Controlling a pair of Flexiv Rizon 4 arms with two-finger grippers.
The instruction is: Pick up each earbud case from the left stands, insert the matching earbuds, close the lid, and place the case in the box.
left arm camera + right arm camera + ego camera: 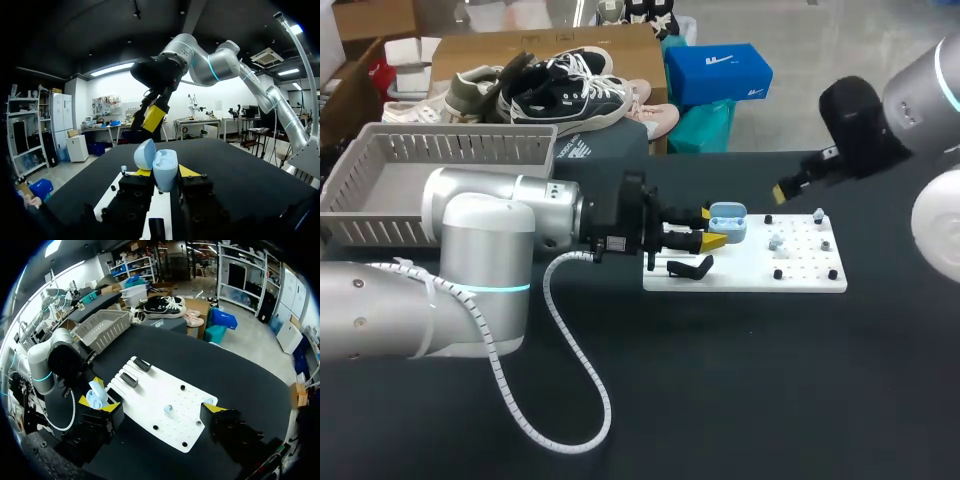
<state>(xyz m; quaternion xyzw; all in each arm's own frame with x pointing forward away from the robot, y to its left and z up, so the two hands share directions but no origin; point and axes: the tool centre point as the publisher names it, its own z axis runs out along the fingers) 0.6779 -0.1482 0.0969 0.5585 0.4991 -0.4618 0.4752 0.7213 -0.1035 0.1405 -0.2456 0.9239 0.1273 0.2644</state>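
clearly left gripper clamps the open earbud case, tips half hidden; right gripper gapes wide.

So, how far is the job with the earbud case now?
Done: the earbud case is off its stand, lid open. In hand: the left tool grips it over the white board; the right tool hangs open near the earbuds. Left: both earbuds lie on the board, the lid must be closed, and the grey basket shows no case.
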